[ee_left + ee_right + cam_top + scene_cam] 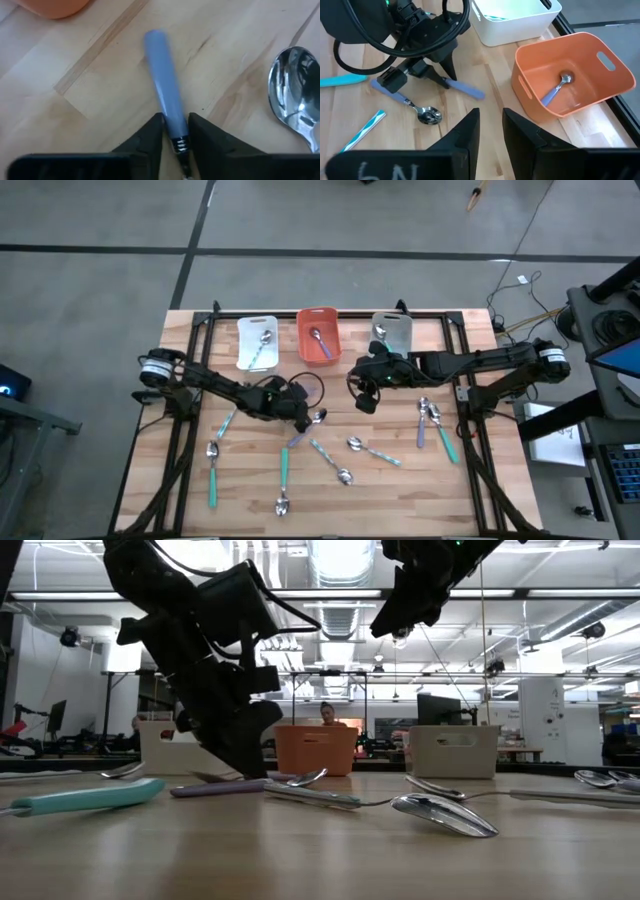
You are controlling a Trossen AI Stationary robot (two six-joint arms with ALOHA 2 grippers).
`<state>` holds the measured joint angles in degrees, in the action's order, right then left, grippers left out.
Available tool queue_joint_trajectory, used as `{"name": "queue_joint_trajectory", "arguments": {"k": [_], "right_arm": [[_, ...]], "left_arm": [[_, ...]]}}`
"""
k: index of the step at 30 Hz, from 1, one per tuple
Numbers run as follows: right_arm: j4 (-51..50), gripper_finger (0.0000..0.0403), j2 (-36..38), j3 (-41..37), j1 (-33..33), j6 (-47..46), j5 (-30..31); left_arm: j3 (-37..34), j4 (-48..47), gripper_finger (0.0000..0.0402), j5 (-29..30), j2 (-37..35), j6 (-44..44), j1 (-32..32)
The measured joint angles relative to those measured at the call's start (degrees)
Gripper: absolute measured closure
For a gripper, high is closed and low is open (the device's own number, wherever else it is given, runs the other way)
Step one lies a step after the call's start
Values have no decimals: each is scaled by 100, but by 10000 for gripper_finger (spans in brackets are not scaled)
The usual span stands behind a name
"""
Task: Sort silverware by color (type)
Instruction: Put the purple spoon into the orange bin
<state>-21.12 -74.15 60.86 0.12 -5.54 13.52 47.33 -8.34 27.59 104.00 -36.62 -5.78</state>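
Observation:
A purple-handled spoon [161,70] lies flat on the wooden table in front of the orange bin [318,335]. My left gripper [175,122] is down at the table and shut on it; the same gripper shows in the high view [300,418]. The spoon's bowl is hidden under the gripper. A second purple-handled spoon [407,102] lies beside it, with its bowl [295,95] close to the fingers. My right gripper [491,117] hangs nearly shut well above the table's middle [362,398], with nothing between its fingers. My left gripper pinches the purple spoon's handle [176,131] between its two fingers, at the end where the handle meets the metal neck. The fingers slant down from the table's left and stand on either side of the handle. The spoon lies flat on the table.
A white bin [258,342], the orange bin and a grey bin [392,332] stand in a row at the far edge, each with a spoon inside. Several teal and pale-handled spoons lie scattered near the front [284,475] and at the right [438,425].

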Motion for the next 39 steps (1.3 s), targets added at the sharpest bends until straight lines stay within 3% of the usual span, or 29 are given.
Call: {"name": "queue_joint_trajectory", "arguments": {"k": [4, 11, 14, 18, 25, 30, 39], "right_arm": [[0, 321, 0, -2, 0, 0, -1], [0, 329, 0, -2, 0, -14, -2], [9, 332, 0, -2, 0, -194, -3], [39, 328, 0, -2, 0, -649, -68], [87, 290, 0, -2, -98, -1155, -1126], [113, 251, 0, -2, -129, -1393, -1481], [339, 206, -503, 16, -127, -1240, -1537]], "left_arm": [[-8, 9, 380, 10, 1, -39, -2], [-25, 86, 380, 59, -111, 224, -111], [-34, -52, 380, -4, -341, 907, -243], [72, -107, 380, -114, -821, 2584, -464], [738, -631, 380, 304, -1197, 4666, -689], [1380, -1345, 380, 614, -1012, 5602, -765], [1941, -1361, 380, 803, -766, 6682, -761]]}}
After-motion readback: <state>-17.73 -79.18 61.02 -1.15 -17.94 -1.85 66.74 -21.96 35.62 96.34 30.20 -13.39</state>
